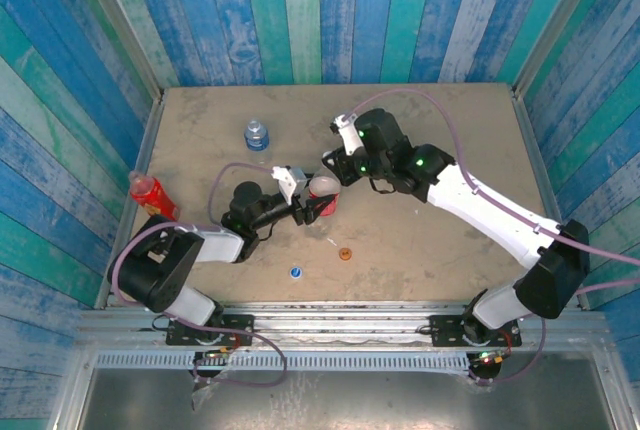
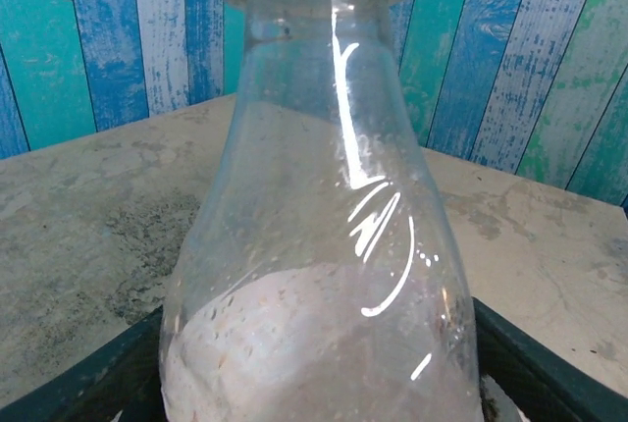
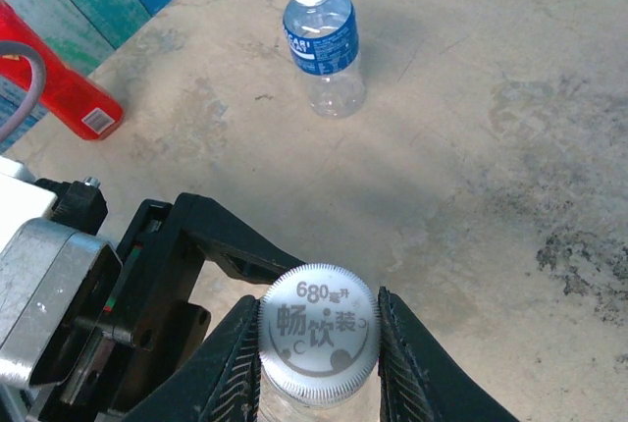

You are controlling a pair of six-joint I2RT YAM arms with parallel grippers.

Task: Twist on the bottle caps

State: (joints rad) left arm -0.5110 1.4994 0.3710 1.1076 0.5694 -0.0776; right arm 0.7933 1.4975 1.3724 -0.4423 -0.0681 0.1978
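Capping in progress: nearer the arm bases than the red-label bottle (image 1: pixel 322 195), a blue cap (image 1: pixel 296 272) and an orange cap (image 1: pixel 345 253) lie loose on the tabletop (image 1: pixel 440 140), well apart from any bottle. The red-label bottle itself stands upright between the black jaws of the left pincer (image 1: pixel 312 206); whether those jaws press its body or stand just off it cannot be told. On its neck sits the white cap (image 3: pixel 319 339), clamped on both sides by the narrowly set right pincer (image 3: pixel 321 316). Beyond it waits an open-necked blue-label bottle (image 3: pixel 324 39); off to its left, by the wall, is a red bottle (image 1: pixel 150 192). The first cap looks seated or nearly so. The next move calls for the right pincer to finish the twist, let go and fetch a loose cap.
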